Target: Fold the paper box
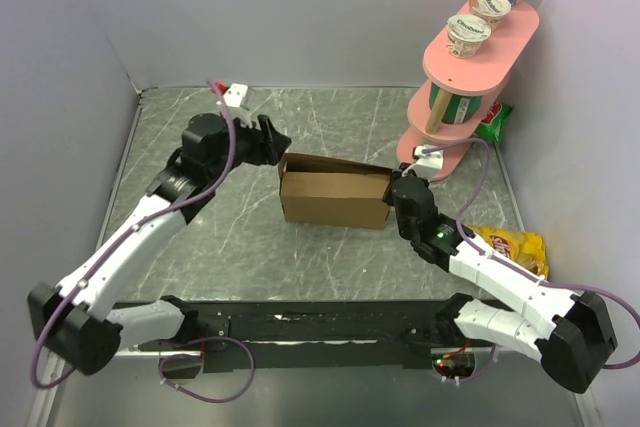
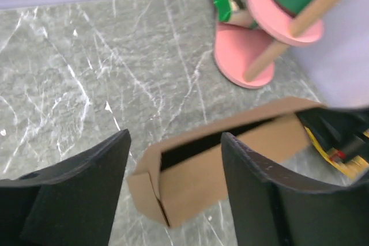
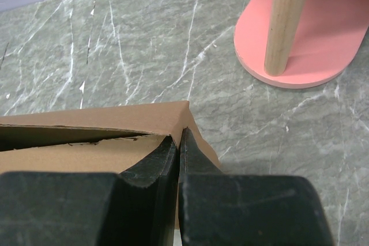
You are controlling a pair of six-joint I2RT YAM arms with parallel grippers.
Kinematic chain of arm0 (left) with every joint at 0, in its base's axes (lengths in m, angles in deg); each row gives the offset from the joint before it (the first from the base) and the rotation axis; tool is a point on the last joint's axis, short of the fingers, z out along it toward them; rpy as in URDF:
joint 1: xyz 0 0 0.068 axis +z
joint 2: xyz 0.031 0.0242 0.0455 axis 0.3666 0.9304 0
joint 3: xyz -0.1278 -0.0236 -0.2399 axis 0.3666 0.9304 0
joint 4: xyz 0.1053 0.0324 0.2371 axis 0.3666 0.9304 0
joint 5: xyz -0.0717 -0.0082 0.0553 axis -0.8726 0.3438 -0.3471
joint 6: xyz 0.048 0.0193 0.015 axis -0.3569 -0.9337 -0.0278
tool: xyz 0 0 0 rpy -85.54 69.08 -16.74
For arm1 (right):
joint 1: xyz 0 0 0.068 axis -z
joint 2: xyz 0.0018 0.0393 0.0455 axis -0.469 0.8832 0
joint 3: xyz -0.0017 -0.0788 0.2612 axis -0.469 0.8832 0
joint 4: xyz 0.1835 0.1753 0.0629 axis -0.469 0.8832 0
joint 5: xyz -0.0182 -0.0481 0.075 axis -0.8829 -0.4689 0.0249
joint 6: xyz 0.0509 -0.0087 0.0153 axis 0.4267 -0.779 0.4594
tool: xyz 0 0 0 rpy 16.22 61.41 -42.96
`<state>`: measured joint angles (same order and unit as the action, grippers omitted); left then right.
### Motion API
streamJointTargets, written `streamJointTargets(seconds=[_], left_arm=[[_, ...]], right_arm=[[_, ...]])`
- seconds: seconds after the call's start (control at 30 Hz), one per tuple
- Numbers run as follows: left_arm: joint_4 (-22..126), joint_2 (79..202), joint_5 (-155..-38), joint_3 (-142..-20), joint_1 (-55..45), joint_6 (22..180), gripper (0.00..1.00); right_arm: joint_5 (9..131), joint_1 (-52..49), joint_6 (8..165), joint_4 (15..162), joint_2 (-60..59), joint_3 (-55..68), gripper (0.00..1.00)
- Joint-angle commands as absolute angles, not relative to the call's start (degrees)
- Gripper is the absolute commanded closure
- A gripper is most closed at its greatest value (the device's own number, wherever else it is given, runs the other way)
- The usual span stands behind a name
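Observation:
The paper box [image 1: 335,197] is plain brown cardboard and stands on the grey marbled table as a long, shallow shape with a dark slot open along its top. My right gripper [image 1: 395,187] is at its right end. In the right wrist view the black fingers [image 3: 164,159] are pressed together on the box's end wall [image 3: 115,119] at the upper corner. My left gripper [image 1: 278,139] hovers just off the left end. In the left wrist view its jaws stand wide apart [image 2: 176,136], and the box [image 2: 196,177] lies beyond them, untouched.
A pink three-tier stand [image 1: 470,67] with yoghurt cups [image 1: 468,35] stands at the back right, and a green packet [image 1: 493,122] lies beside its base. A yellow snack bag [image 1: 515,247] lies right of the right arm. Pale lilac walls enclose the table on three sides.

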<state>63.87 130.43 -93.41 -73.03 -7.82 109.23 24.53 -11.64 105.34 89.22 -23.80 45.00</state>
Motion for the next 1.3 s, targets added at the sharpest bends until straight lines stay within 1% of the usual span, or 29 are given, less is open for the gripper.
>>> streamJointTargets(seconds=[0.0,0.07,0.17,0.27,0.3,0.37,0.47,0.5,0.57,0.6,0.67,0.7,0.77,0.87,0.97,1.0,1.07,1.1,1.17,1.23,1.27], left_arm=[[60.0,136.4,-91.8,-73.6,-7.3,112.5,0.38],[59.2,138.2,-92.3,-73.3,-7.2,113.6,0.41],[58.5,139.2,-93.7,-72.2,-7.3,114.8,0.51],[56.3,138.2,-94.4,-69.6,-7.3,116.6,0.64],[55.4,137.9,-94.7,-68.3,-7.3,117.1,0.71],[54.8,137.6,-95.2,-67.0,-7.3,118.5,0.75],[54.5,137.3,-96.0,-64.9,-7.3,119.9,0.84],[54.5,137.2,-96.0,-63.9,-7.3,120.0,0.87],[52.6,136.5,-95.2,-62.6,-7.3,120.7,0.89],[52.4,136.1,-94.9,-61.5,-7.3,120.9,0.90],[51.7,135.3,-94.1,-60.6,-7.3,121.5,0.93],[51.6,135.1,-93.9,-60.1,-7.3,121.7,0.93],[51.7,134.7,-93.6,-60.0,-7.3,121.8,0.94],[51.3,134.1,-92.7,-59.5,-7.3,122.0,0.95],[50.8,133.9,-92.4,-58.8,-7.3,122.1,0.95],[50.9,133.9,-92.5,-58.9,-7.4,121.9,0.95],[51.3,134.4,-92.4,-59.2,-7.4,121.5,0.95],[51.6,134.6,-92.6,-59.5,-7.3,121.1,0.96],[51.3,134.6,-92.7,-59.6,-7.4,120.7,0.96],[51.0,134.6,-92.8,-59.5,-7.3,120.6,0.96],[51.1,134.6,-92.8,-59.4,-7.3,120.5,0.96]], right_arm=[[30.2,-12.8,105.7,102.0,-21.6,47.6,1.00],[30.4,-12.8,105.8,101.7,-21.4,47.8,1.00],[29.9,-12.9,106.2,101.8,-20.9,47.8,1.00],[29.2,-12.9,106.9,102.6,-20.5,47.6,1.00],[29.3,-12.9,107.0,102.3,-20.3,47.6,1.00],[29.3,-12.9,107.4,102.1,-20.4,47.8,1.00],[29.7,-12.9,107.5,101.8,-20.5,47.8,1.00],[29.7,-12.8,107.5,101.9,-20.5,47.8,0.93],[29.8,-12.8,107.3,101.9,-21.0,47.8,0.78],[29.8,-12.9,107.2,101.8,-21.2,47.8,0.73],[29.8,-12.9,107.1,101.5,-22.5,48.4,0.69],[29.9,-12.9,106.7,101.3,-22.9,48.5,0.65],[30.0,-12.9,106.3,100.7,-24.1,49.0,0.63],[30.4,-12.9,105.5,100.6,-25.3,49.2,0.56],[30.9,-13.0,104.8,100.2,-26.5,49.4,0.45],[31.8,-13.1,104.2,99.9,-27.0,49.5,0.39],[32.8,-13.2,103.4,99.2,-28.8,50.0,0.32],[33.9,-13.2,102.5,98.6,-29.4,50.2,0.26],[35.0,-13.2,101.6,98.4,-31.4,50.4,0.19],[37.1,-13.2,100.0,97.8,-33.7,50.7,0.17],[37.8,-13.3,99.7,97.7,-34.5,50.9,0.11]])
